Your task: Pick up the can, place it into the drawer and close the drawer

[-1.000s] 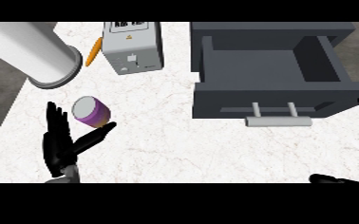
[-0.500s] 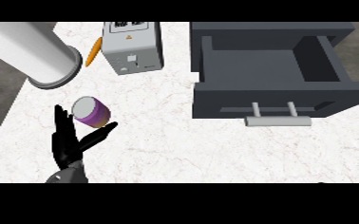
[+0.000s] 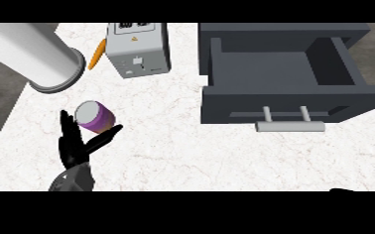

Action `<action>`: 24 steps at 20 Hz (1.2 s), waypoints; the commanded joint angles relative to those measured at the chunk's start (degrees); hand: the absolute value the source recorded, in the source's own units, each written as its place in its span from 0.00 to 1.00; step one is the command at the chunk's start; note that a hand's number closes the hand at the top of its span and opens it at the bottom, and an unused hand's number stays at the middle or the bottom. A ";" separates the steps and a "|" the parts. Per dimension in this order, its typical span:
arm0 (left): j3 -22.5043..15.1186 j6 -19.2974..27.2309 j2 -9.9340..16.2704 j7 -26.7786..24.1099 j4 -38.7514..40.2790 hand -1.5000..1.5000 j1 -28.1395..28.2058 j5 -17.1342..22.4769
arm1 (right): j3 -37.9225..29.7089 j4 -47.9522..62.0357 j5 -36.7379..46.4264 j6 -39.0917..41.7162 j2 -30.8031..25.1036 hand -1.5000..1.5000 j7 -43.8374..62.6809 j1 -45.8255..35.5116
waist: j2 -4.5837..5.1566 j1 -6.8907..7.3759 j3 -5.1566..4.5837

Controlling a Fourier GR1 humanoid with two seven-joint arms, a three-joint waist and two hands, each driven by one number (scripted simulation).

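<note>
Over at 11 o'clock there's a big white cylinder (image 3: 40, 54) standing on the marble counter (image 3: 168, 144), with an orange carrot (image 3: 95, 56) tucked between it and a grey toaster (image 3: 138, 48) near 12. The left hand (image 3: 75, 148) sits at about 8 o'clock, fingers spread wide and straight, thumb out, holding nothing. The purple can (image 3: 96, 116) stands right at its fingertips, between fingers and thumb. At 2 o'clock the dark grey drawer (image 3: 282, 101) is pulled open, handle (image 3: 288, 125) facing down. Right hand: just a black sliver at 5 o'clock, can't tell its state.
</note>
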 commanded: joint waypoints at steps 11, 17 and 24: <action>2.27 -10.67 7.67 -7.32 23.23 0.00 -14.38 1.23 | -2.56 0.06 -2.08 1.25 -1.94 0.00 2.58 -2.41 | 0.37 -0.97 -0.10; 1.86 -14.38 6.63 -9.78 25.22 1.00 -16.02 1.75 | -0.85 -0.97 0.69 -1.80 -1.28 0.00 6.26 -6.08 | 0.28 -0.57 -0.08; 0.66 -16.11 5.96 -10.41 24.39 1.00 -18.77 1.64 | -2.88 0.78 0.10 0.49 -1.64 0.00 2.19 -3.80 | 0.19 -0.52 -0.03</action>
